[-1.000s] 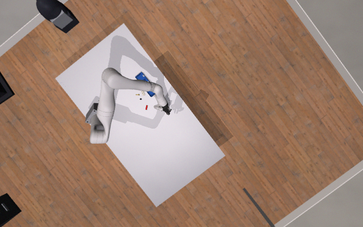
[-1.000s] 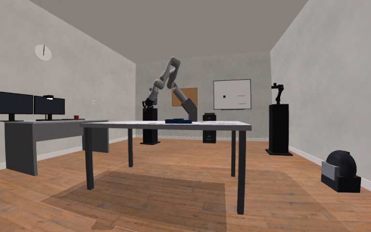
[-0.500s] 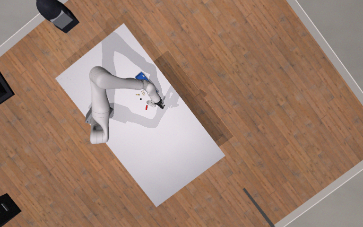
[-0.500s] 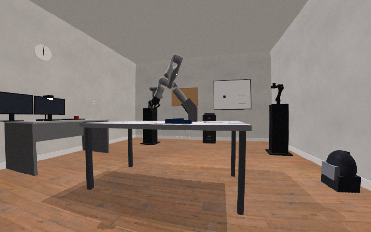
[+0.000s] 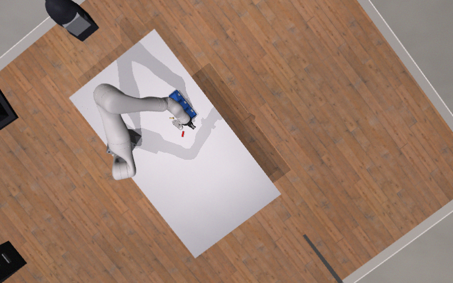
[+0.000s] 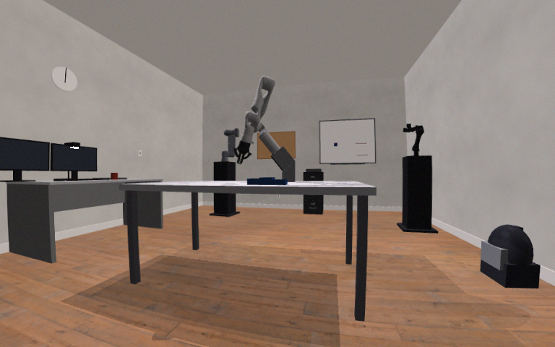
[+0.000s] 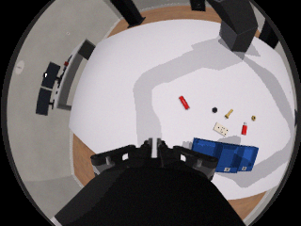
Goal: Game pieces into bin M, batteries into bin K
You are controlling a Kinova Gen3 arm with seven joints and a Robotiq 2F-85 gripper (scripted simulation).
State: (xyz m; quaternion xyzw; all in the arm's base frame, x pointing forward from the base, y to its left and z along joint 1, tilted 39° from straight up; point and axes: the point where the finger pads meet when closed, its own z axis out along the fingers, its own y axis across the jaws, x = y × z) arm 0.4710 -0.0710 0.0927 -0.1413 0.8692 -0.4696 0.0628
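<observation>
My gripper [image 5: 191,126] [image 6: 238,157] [image 7: 154,142] is shut with nothing between the fingers. It hangs high above the white table [image 5: 207,186] [image 6: 327,187], just beside the row of blue bins [image 5: 183,104] [image 6: 267,180] [image 7: 225,153]. Their letter marks are too small to read. A small red piece [image 5: 182,134] [image 7: 183,102] lies alone on the table near the gripper. In the wrist view a black dot [image 7: 214,109], a gold cylinder [image 7: 229,113], a white tile [image 7: 220,128], a second red piece [image 7: 244,128] and a small gold thing [image 7: 254,117] lie next to the bins.
The arm's base [image 5: 123,167] stands at the table's near-left edge, and the arm reaches over the small things. A yellowish item [image 5: 171,117] shows beside the wrist in the top view. The bins stand close to the table's far edge.
</observation>
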